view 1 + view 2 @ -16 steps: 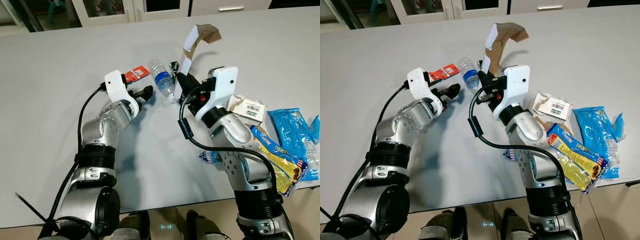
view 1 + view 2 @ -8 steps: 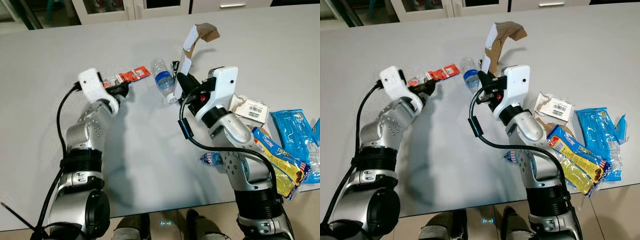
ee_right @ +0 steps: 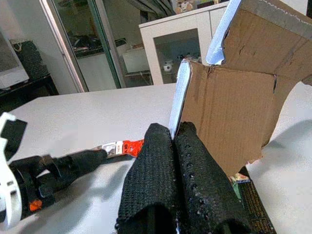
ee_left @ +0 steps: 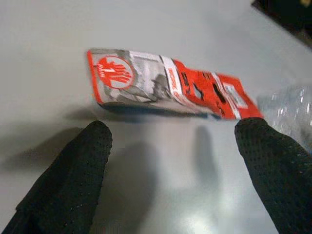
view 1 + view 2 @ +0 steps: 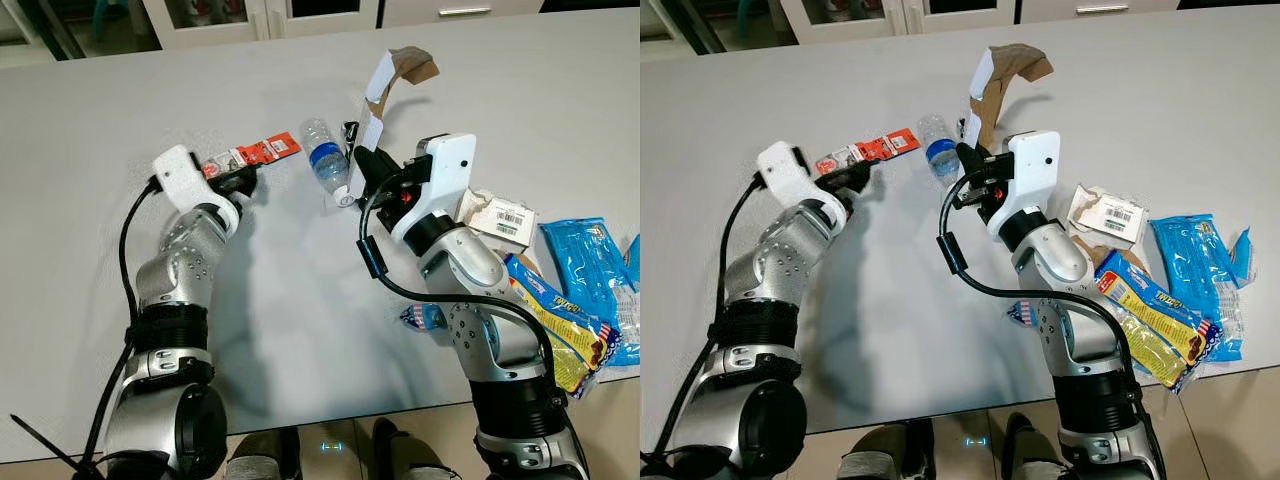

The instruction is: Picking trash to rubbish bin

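A red and grey wrapper (image 5: 255,153) lies flat on the grey table (image 5: 90,130), left of a clear plastic bottle (image 5: 325,160) that lies on its side. My left gripper (image 5: 240,180) is open just short of the wrapper (image 4: 165,85), its two black fingertips (image 4: 92,141) spread to either side of it and not touching it. My right gripper (image 5: 358,165) is shut on a torn piece of brown cardboard (image 5: 385,85), held up above the table beside the bottle. The cardboard's (image 3: 234,107) white edge is pinched between the fingers (image 3: 156,161).
Several snack wrappers lie at the right near the table's front edge: a blue packet (image 5: 590,275), a yellow bar wrapper (image 5: 555,320), a crumpled white box (image 5: 500,218) and a small blue wrapper (image 5: 420,317). White cabinets (image 5: 260,15) stand behind the table.
My left gripper has swung left, away from the bottle, to the red wrapper and now stands open before it. The right gripper keeps the cardboard in the same place.
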Tool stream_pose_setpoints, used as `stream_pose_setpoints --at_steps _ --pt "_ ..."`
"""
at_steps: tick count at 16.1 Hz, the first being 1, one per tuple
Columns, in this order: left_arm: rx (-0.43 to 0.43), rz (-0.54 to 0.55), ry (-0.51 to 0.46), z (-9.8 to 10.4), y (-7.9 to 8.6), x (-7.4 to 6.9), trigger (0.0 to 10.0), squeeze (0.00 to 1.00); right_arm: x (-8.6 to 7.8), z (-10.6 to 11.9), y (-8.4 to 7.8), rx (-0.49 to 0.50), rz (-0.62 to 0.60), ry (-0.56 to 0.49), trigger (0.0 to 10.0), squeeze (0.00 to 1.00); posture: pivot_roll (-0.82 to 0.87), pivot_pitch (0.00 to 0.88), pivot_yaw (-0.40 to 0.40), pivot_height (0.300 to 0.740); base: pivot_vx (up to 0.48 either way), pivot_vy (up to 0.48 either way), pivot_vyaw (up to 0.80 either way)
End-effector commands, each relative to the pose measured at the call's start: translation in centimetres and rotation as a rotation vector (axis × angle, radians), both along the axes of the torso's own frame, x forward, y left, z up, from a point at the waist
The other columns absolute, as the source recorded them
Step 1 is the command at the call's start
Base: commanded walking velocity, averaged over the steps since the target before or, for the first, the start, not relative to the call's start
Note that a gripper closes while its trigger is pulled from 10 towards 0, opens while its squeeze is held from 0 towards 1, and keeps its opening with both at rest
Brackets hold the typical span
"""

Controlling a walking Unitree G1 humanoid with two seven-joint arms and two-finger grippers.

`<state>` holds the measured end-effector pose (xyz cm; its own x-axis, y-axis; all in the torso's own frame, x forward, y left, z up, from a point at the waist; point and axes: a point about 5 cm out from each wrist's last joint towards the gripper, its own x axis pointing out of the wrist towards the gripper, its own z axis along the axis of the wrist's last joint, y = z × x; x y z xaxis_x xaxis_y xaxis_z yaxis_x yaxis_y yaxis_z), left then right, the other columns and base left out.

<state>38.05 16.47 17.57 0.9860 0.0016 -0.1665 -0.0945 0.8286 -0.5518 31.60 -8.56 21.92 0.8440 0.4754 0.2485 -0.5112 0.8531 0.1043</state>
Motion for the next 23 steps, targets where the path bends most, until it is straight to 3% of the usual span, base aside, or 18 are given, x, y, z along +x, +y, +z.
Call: stream_pose_setpoints --at_steps 1,9,10,11,23 --pt "-0.07 0.052 0.008 -0.5 0.6 0.2 10.0 0.0 -0.3 0.4 0.0 0.001 0.001 -0.012 10.0 0.0 -0.08 0.234 0.073 0.74 0.0 0.0 0.0" --pt "-0.095 0.117 -0.003 -1.9 1.4 0.6 10.0 0.0 -0.9 0.3 -0.3 -0.004 0.002 0.0 10.0 0.0 -0.1 0.269 0.06 0.74 0.0 0.0 0.0" --pt "-0.09 0.108 0.004 -2.3 1.5 0.7 1.6 0.0 -1.1 0.2 -0.4 -0.008 0.001 0.007 10.0 0.0 -0.11 0.277 0.058 0.74 0.0 0.0 0.0" --pt "-0.104 0.106 -0.002 -2.3 1.4 0.7 0.0 0.0 -1.2 0.2 -0.5 -0.009 0.0 0.01 10.0 0.0 -0.11 0.283 0.058 0.74 0.0 0.0 0.0" --pt "-0.094 0.103 -0.012 -2.6 1.7 1.0 0.0 0.0 -1.3 0.1 -0.5 -0.016 -0.001 0.026 10.0 0.0 -0.11 0.288 0.056 0.74 0.0 0.0 0.0"
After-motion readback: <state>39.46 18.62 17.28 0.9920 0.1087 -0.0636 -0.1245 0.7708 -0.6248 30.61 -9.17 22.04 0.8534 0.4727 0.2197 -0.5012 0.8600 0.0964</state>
